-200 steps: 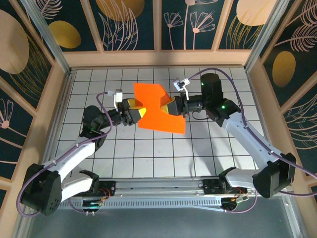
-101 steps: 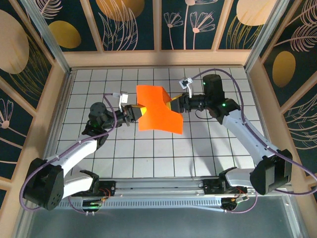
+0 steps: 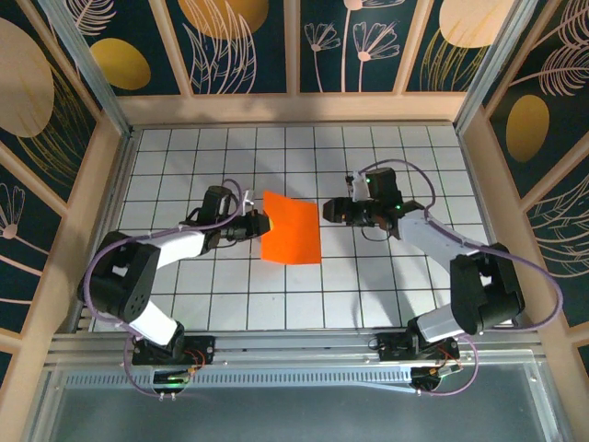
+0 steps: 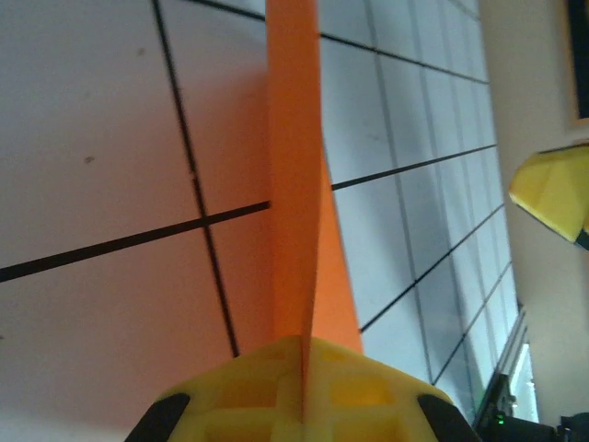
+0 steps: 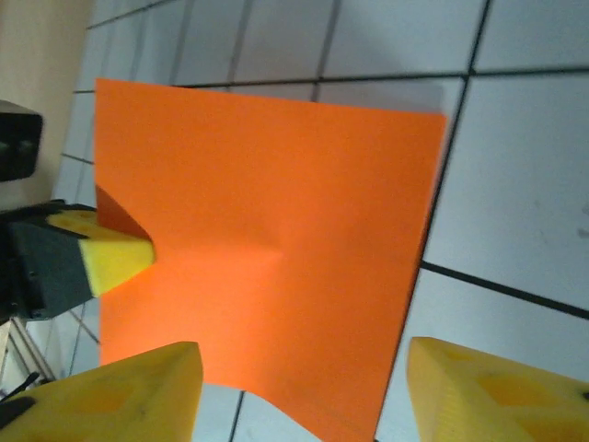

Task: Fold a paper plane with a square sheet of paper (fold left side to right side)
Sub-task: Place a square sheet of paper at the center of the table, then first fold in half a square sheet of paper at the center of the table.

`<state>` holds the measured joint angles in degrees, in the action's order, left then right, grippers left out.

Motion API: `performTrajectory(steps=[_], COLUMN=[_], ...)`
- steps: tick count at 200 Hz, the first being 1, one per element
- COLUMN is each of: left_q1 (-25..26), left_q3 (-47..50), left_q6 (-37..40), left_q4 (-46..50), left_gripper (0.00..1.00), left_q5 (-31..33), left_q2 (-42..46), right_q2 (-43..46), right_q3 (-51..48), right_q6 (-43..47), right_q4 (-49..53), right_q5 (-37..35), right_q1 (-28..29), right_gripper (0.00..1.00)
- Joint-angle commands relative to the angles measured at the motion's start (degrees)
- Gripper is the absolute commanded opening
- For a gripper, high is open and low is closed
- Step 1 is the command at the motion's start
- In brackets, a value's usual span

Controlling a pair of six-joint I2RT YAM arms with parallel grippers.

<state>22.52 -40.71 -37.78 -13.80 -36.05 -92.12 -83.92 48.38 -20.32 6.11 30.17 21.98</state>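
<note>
The square sheet of paper [image 3: 292,228] is bright orange and sits low over the white grid table, slightly buckled near its middle. My left gripper [image 3: 260,224] is shut on its left edge. In the left wrist view the sheet [image 4: 294,184] runs edge-on into the closed yellow fingers [image 4: 368,396]. My right gripper [image 3: 329,211] stands open just off the sheet's right edge, holding nothing. In the right wrist view the paper [image 5: 276,230] spreads ahead of my right gripper [image 5: 304,391], and the left gripper's yellow finger [image 5: 115,258] clamps the far side.
Wooden walls [image 3: 101,184] enclose the grid table [image 3: 276,295] on the left, back and right. A metal rail [image 3: 294,350] with both arm bases runs along the near edge. Open tiles lie around the paper.
The paper came down from mid-air to just above the table. My left gripper shut on its left edge, and my right gripper opened and let go. Both arms came down low.
</note>
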Motion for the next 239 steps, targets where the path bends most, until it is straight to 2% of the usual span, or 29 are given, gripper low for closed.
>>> performTrajectory(steps=[1,66,99,121,172,239], left_q1=[-0.20,-0.19,-0.20,-0.16,-0.12,0.95], left_q3=[-2.51,-3.74,-3.88,-3.81,-4.01,-7.81], left_q6=[2.27,3.59,3.44,3.24,1.17,-1.04], left_q4=[6.87,10.18,9.87,9.38,7.73,7.74], left_gripper=[0.00,0.00,0.04,0.09,0.31,0.45], left_q5=[2.29,2.80,1.87,1.40,-0.58,-3.40], left_q2=[-2.36,-5.03,-5.18,-5.00,-3.56,-3.51], right_q2=[-2.82,-13.24,-16.74,-18.48,-19.97,-20.47], right_q3=[-1.58,-0.12,1.17,1.45,1.37,1.45], right_q6=[-3.99,-5.00,-4.31,-3.64,-3.02,-3.32], right_q4=[-5.84,-9.63,-8.08,-6.71,-4.59,-4.62], right_q5=[-3.77,-3.23,-5.00,-6.06,-8.91,-10.05], right_q1=[1.22,4.31,5.26,5.70,6.36,6.88], right_gripper=[0.54,0.13,0.01,0.00,0.00,0.00])
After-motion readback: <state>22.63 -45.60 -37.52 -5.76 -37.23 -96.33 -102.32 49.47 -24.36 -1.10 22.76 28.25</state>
